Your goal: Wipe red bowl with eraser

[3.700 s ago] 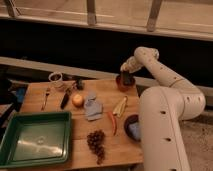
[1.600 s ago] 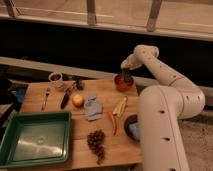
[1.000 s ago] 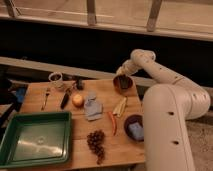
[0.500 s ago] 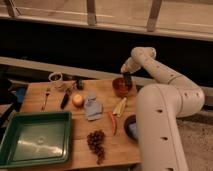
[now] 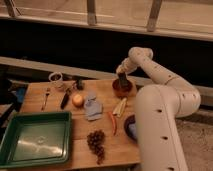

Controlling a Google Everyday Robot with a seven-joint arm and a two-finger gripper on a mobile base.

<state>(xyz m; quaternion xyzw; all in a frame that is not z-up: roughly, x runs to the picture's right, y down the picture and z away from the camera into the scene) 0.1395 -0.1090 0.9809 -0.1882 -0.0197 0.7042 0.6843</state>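
Note:
The red bowl [image 5: 122, 89] sits at the back right of the wooden table [image 5: 75, 145], small and reddish-brown. My gripper [image 5: 121, 80] hangs tilted over it, its tip above the bowl. A small dark block, the eraser [image 5: 121, 78], shows at the gripper's tip, touching the bowl's inside. The white arm curves in from the right and hides the table's right edge.
A green tray [image 5: 35, 137] fills the front left. Grapes [image 5: 96, 142], a chilli [image 5: 113, 122], a grey-blue cloth [image 5: 92, 106], an orange fruit [image 5: 77, 100], a knife [image 5: 65, 99], a fork [image 5: 46, 97] and a white cup [image 5: 55, 78] lie about. A maroon bowl [image 5: 131, 126] with a blue object sits by the arm.
The gripper has shifted slightly back and forth over the red bowl, staying above it. The bowl has moved slightly to the front left; the other things have not moved.

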